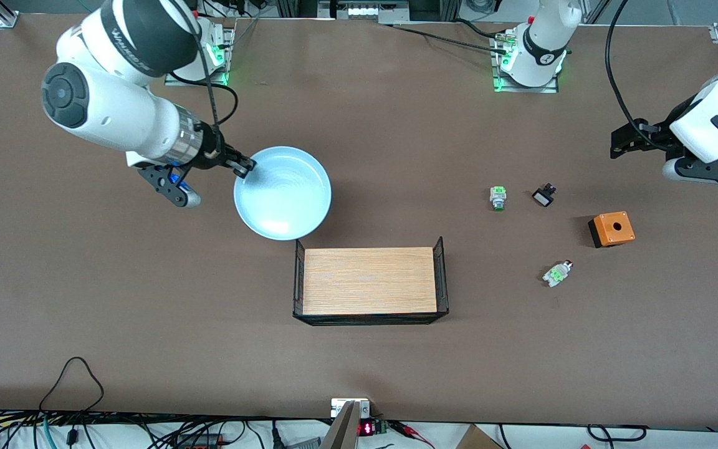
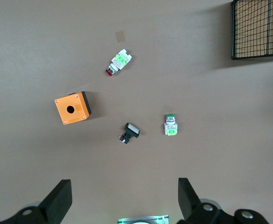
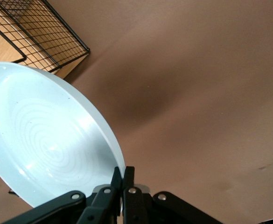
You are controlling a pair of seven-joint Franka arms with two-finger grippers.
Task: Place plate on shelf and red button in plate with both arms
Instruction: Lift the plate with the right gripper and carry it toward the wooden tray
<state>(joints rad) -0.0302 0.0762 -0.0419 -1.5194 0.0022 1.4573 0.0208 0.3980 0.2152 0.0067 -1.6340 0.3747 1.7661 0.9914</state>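
R gripper (image 1: 244, 167) is pinched shut on the rim of the plate (image 1: 284, 193), at the edge toward the right arm's end of the table. Plate looks lifted and tilted: the right wrist view shows a shadow on the table (image 1: 147, 299) under it. It hangs just beyond the tray (image 1: 370, 280), the wood-floored one w/ black wire end walls, and toward the right arm's end of it. Key relation for the coming move, as I judge it: the tray lies nearer the front camera than the plate and toward the table's middle, so the carry runs that way, clearing the wire end wall.

L gripper (image 1: 622, 142) hovers w/ fingers spread wide, holding nothing, over bare table at the left arm's end. The red button (image 1: 557, 273) lies on its side on the table, nearer the front camera than the orange box (image 1: 611, 229); long axis slanted, red cap toward the box. L arm is clearly the closer one. Green-capped switch (image 1: 498, 197) and black switch (image 1: 543, 196) sit beside each other, farther from the camera than the red button – easy to mix up.
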